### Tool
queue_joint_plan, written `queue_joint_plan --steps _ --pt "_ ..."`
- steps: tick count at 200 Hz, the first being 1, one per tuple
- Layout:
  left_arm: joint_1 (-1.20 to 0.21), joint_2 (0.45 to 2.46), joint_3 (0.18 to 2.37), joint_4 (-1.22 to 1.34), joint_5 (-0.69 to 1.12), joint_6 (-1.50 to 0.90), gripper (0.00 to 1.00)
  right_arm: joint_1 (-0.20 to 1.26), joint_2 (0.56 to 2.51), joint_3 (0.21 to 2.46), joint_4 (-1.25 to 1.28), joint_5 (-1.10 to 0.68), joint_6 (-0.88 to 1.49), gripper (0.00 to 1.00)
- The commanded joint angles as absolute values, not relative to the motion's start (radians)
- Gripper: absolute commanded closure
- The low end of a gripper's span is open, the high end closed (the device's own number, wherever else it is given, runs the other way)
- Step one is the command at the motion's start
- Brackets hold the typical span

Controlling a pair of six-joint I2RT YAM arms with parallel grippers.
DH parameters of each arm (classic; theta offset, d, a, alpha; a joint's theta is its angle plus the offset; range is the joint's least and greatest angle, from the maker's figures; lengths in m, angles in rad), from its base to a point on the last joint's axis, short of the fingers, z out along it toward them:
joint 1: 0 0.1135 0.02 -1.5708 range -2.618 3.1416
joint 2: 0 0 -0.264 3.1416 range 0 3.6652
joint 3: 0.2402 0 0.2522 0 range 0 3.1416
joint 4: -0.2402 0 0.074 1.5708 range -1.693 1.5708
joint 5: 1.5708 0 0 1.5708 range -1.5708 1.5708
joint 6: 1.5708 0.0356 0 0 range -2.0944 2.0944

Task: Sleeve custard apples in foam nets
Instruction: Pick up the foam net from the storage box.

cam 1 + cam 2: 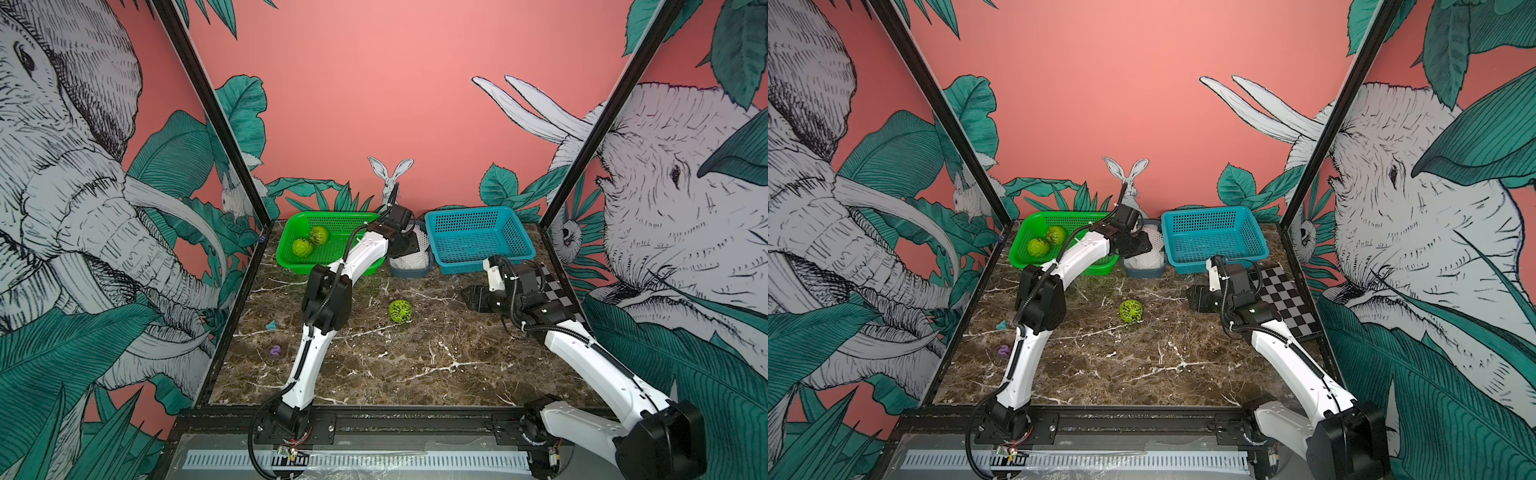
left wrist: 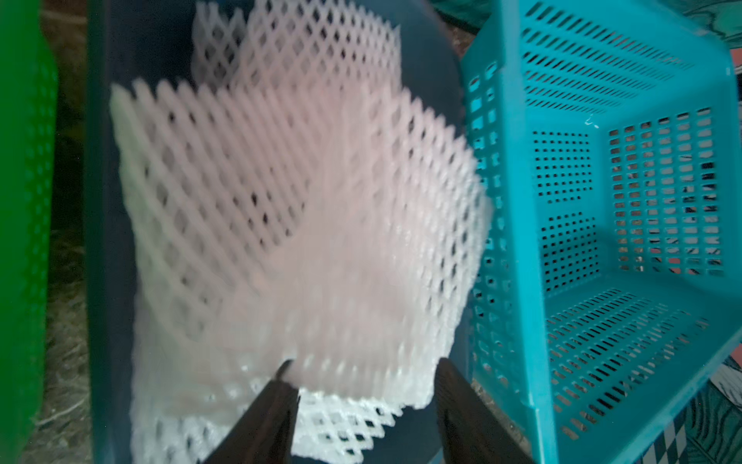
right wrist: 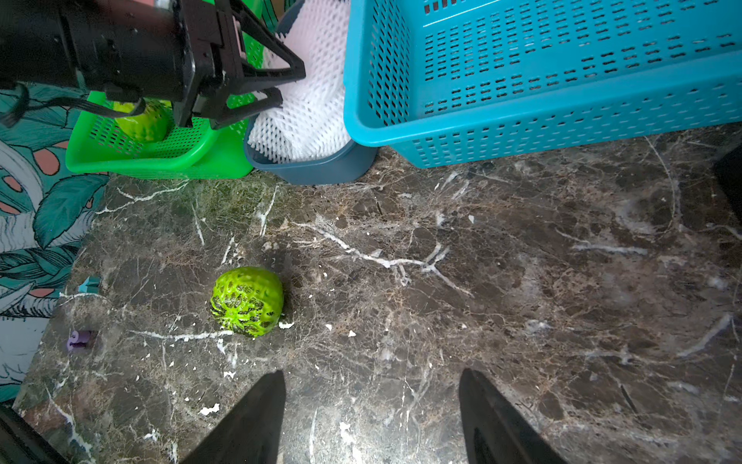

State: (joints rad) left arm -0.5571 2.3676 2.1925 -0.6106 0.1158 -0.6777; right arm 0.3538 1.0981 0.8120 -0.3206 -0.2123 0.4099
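One custard apple [image 1: 400,310] sits by itself on the brown marble table [image 1: 395,365], out in the middle and touching nothing; from the right wrist its bumpy green skin with dark patches shows clearly [image 3: 247,301]. The other two custard apples [image 1: 318,235] [image 1: 302,247] lie side by side in the green basket [image 1: 332,215] at the back left. The foam nets [image 2: 297,225] are piled in a dark blue-grey tub [image 3: 321,168], wedged between the green basket and the blue basket [image 1: 486,258]. The left gripper [image 3: 292,86] reaches down into that tub, its jaws spread, with the edge of the top net lying between them. In the left wrist view the net is blurred and one finger [image 2: 265,422] meets its edge, but I cannot tell whether it has caught hold. The right gripper [image 3: 371,401] hangs over bare marble just in front of the blue basket, to the right of the loose fruit and apart from it, jaws wide with nothing between them. A small teal scrap [image 1: 271,325] and a purple bit [image 1: 275,351] lie near the table's left edge, and a checkerboard [image 1: 557,291] lies flat along the right edge beside the right arm.
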Motion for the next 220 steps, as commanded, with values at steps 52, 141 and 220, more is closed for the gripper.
queue_joint_plan --steps 52,141,220 --pt "-0.548 2.395 2.246 -0.603 0.127 -0.709 0.83 0.359 1.084 0.806 -0.315 -0.188 0.385 0.29" --pt "-0.545 2.220 2.105 -0.565 0.153 -0.673 1.00 0.359 1.093 0.804 -0.304 -0.196 0.388 0.29" --pt "-0.523 1.955 1.840 -0.443 0.223 -0.593 1.00 0.359 1.120 0.826 -0.271 -0.215 0.407 0.28"
